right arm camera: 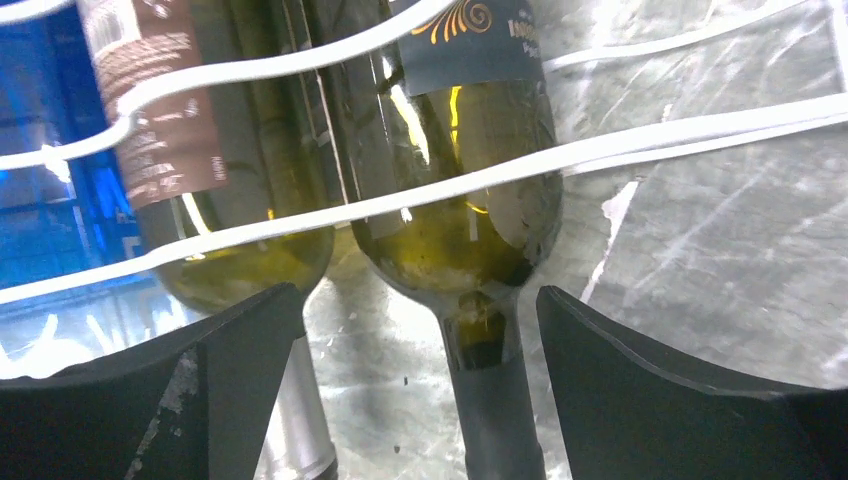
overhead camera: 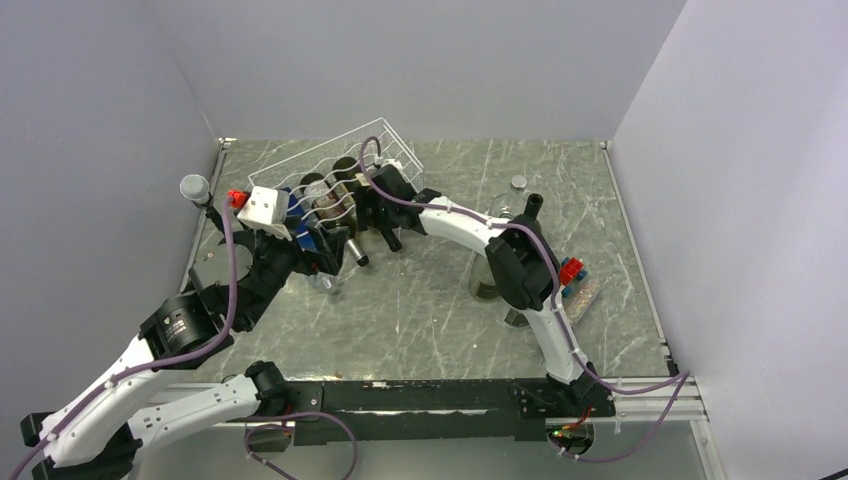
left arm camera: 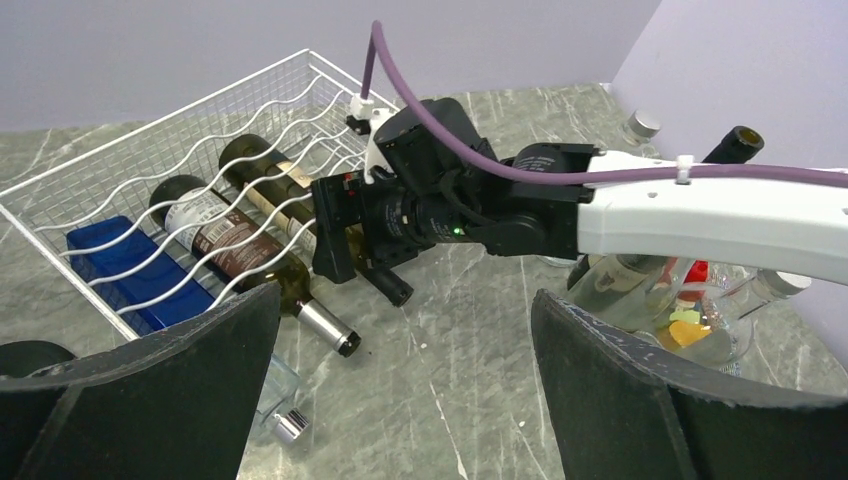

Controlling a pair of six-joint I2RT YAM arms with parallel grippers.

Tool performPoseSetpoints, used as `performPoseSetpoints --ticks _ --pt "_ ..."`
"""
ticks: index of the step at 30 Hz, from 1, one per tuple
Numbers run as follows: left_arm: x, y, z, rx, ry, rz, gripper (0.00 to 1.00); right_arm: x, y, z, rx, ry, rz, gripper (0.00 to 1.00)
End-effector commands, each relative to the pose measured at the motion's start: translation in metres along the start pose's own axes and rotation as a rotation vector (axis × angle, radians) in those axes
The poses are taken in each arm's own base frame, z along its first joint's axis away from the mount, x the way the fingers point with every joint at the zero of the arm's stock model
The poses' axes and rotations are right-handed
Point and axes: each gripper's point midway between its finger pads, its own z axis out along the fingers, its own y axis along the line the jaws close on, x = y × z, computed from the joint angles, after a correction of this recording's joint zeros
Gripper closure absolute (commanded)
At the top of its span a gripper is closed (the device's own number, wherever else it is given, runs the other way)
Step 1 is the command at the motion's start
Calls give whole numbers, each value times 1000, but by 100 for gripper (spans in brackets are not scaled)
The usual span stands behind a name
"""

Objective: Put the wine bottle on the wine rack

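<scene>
wine rack [left arm camera: 200, 130] cradling two bottles [right arm camera: 190, 130] — right gripper [right arm camera: 412, 305] splayed astride wine bottle [right arm camera: 470, 200] neck, left gripper [left arm camera: 405, 300] splayed, empty

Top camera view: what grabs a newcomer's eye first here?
The white wire wine rack at the far left of the table, with two wine bottles lying side by side in it. The right gripper reaches there, jaws open either side of one bottle's neck.

Wine bottle [right arm camera: 450, 240]: neck tip cut off at bottom edge, body cropped at top.
</scene>
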Motion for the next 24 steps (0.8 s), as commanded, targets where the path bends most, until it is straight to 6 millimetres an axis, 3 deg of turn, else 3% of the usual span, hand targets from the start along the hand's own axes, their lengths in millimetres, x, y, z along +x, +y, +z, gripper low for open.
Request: performPoseSetpoints --ticks 1,7,15,21,24 --pt "-19 3 -7 -4 -47 -12 1 -60 25 -62 -18 -156 11 6" --pt "-26 4 -14 10 -61 -21 1 -77 23 -121 28 -235 -12 6" --pt "-36 1 -28 70 -107 -72 1 -120 31 -258 -32 -400 -90 9" --pt "-30 -2 -27 85 -83 -67 1 -126 32 -362 -166 -516 -97 9" --pt "-29 -6 -25 96 -83 -64 1 -126 22 -396 -160 -556 -110 9"
